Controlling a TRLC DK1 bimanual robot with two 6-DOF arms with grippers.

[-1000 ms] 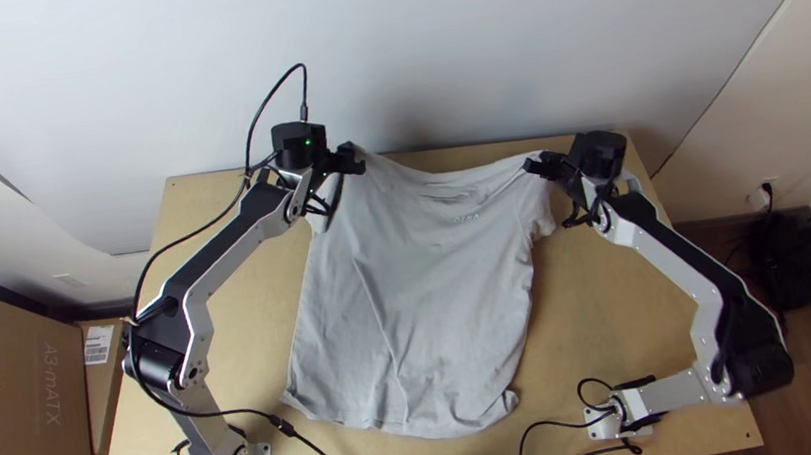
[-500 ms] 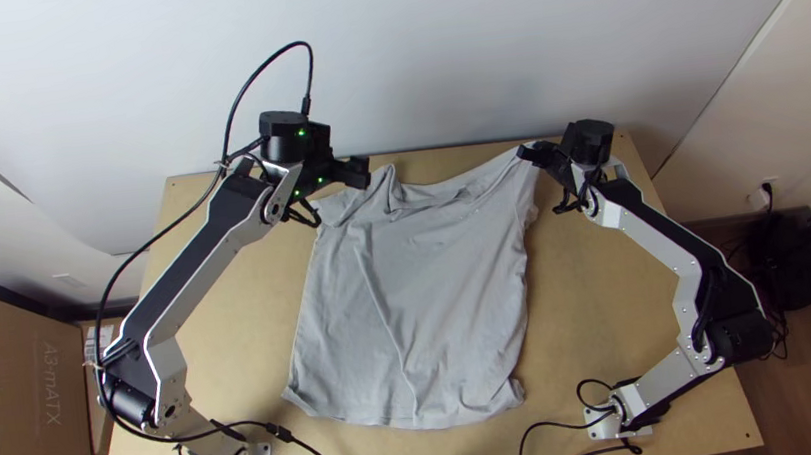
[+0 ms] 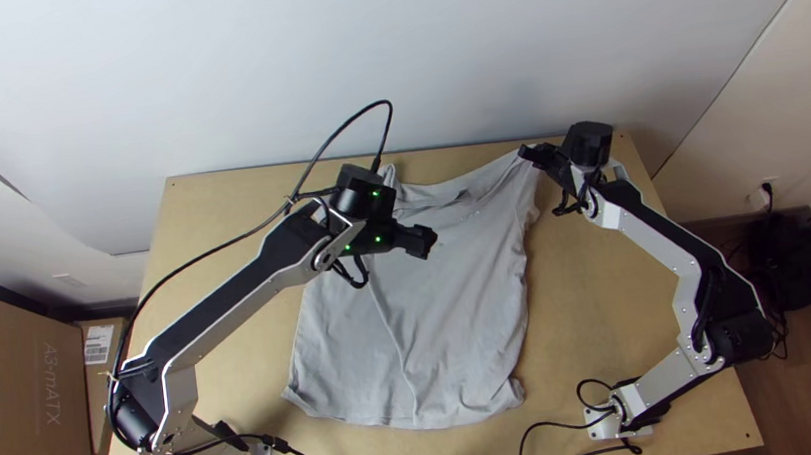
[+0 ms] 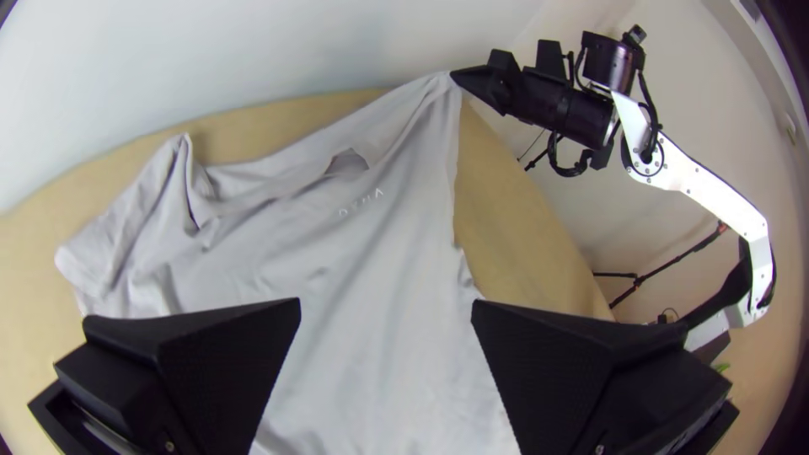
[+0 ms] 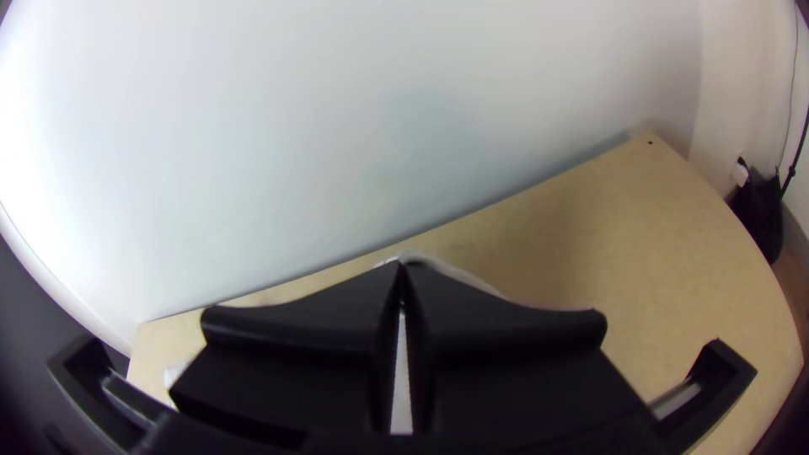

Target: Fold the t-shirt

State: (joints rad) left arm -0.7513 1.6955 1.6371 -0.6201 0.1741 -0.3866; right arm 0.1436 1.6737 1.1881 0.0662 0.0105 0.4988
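Pinching the grey t-shirt [image 3: 448, 344] at one far shoulder, the right gripper [image 3: 531, 154] has its jaws closed on the cloth near the table's [image 3: 625, 305] far edge. The left gripper [image 3: 423, 242] hangs over the upper part of the shirt, its jaws wide apart. The garment lies mostly spread, hem towards the arms' bases, its other shoulder rumpled and a long crease running down the front.

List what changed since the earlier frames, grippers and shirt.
Left gripper let go of the t-shirt's left shoulder, then moved right and back toward the arm bases; now open above the cloth. That shoulder slumped into folds. Right gripper barely shifted, still holding the other shoulder; the shirt's body stays spread.
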